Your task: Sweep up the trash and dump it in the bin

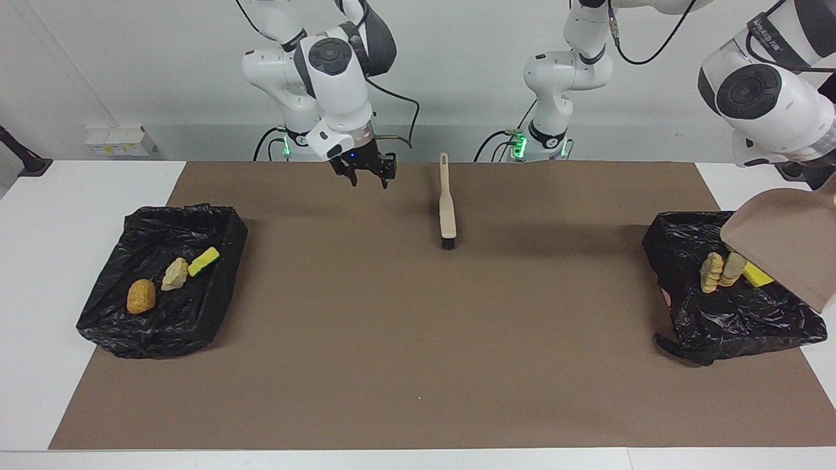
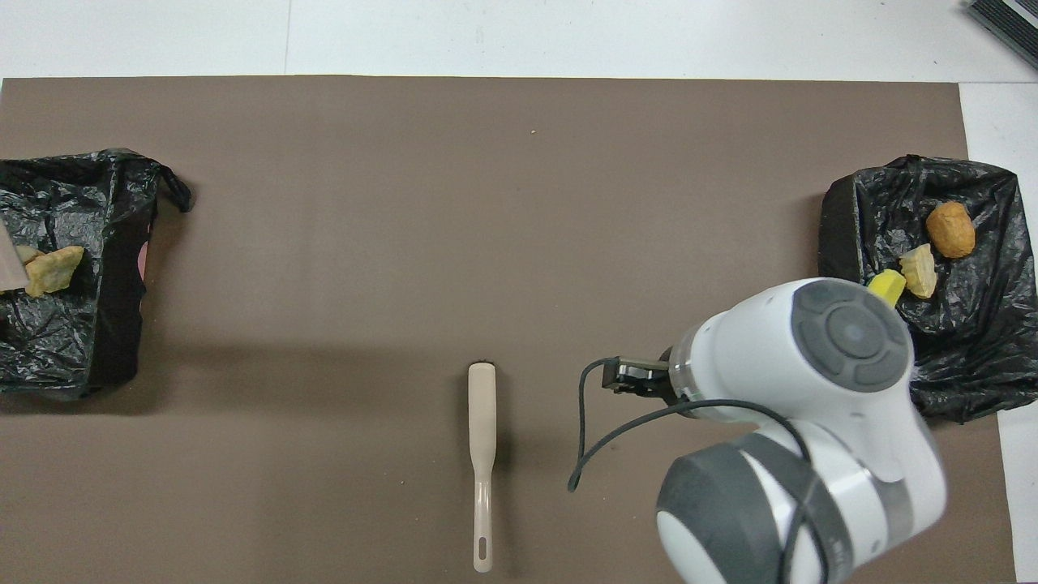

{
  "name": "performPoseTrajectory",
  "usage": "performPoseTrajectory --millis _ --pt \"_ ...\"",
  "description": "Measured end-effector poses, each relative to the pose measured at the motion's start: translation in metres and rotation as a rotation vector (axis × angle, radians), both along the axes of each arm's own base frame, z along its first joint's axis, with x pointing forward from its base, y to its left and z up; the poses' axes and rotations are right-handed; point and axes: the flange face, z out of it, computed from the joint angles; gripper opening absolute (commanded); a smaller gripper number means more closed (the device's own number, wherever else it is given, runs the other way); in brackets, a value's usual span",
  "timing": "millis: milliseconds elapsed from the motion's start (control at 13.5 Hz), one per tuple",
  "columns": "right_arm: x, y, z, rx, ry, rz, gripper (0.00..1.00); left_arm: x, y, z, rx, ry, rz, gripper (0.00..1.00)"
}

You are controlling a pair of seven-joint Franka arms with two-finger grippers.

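Observation:
The beige brush (image 1: 447, 203) lies flat on the brown mat, handle toward the robots, with nothing gripping it. My right gripper (image 1: 368, 177) hangs open and empty above the mat, beside the brush toward the right arm's end. At the left arm's end, my left gripper (image 1: 821, 184) is shut on the beige dustpan (image 1: 784, 245), which is tipped steeply over a black-lined bin (image 1: 738, 320). That bin holds trash: two beige lumps (image 1: 713, 271) and a yellow sponge piece (image 1: 757, 275). In the overhead view only the dustpan's edge (image 2: 6, 268) shows, next to a beige lump (image 2: 53, 270).
A second black-lined bin (image 1: 163, 326) at the right arm's end holds an orange-brown lump (image 1: 140, 296), a beige lump (image 1: 174, 274) and a yellow sponge (image 1: 204, 261). In the overhead view my right arm partly covers this bin (image 2: 965, 373). A small crumb (image 1: 418, 396) lies on the mat.

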Motion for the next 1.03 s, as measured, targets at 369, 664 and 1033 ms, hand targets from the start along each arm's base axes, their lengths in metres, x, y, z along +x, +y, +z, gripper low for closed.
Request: performPoseTrajectory --millis 369,664,1033 --pt "0.034 -0.058 0.041 0.025 -0.062 -0.120 1.00 -0.002 -0.058 -0.025 -0.324 -0.227 0.214 0.00" --pt "0.045 -0.063 0.059 0.035 -0.102 -0.106 1.00 -0.015 -0.148 -0.051 -0.506 -0.368 0.447 0.00" --pt "0.077 -0.097 0.097 -0.065 -0.181 0.033 1.00 -0.046 -0.282 -0.087 -0.670 -0.477 0.676 0.00"
